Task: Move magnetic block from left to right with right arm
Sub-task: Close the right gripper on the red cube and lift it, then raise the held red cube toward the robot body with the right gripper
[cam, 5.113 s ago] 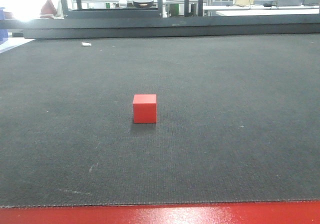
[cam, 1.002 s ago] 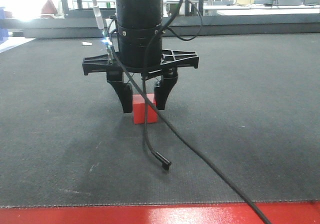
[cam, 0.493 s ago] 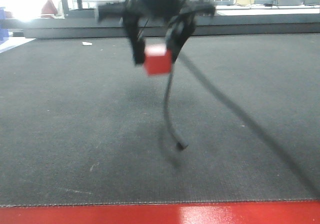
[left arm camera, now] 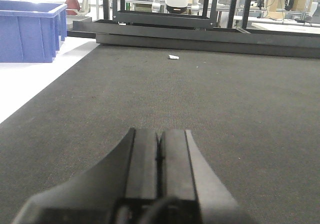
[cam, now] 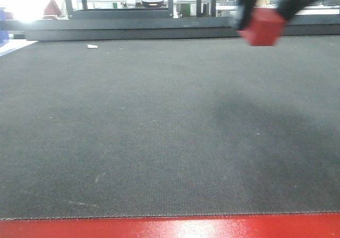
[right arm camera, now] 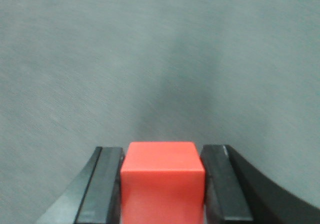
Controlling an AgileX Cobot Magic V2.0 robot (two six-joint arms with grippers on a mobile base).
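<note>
The right tool (right arm camera: 161, 159) grips the red block (right arm camera: 162, 184) between its two black fingers (right arm camera: 106, 184), one pressed on each side face, well above the blurred mat (right arm camera: 150, 59). The left tool (left arm camera: 160, 149) sits well above the mat, its fingers pressed together with nothing between them. In the front view the table's (cam: 170, 228) red edge lies nearest, then the dark mat. The block hangs tilted and blurred at the upper right, clear of the surface. Farther back a white scrap (cam: 92, 47) lies near the mat's far left. A blue bin (left arm camera: 30, 31) stands off the mat to the left.
</note>
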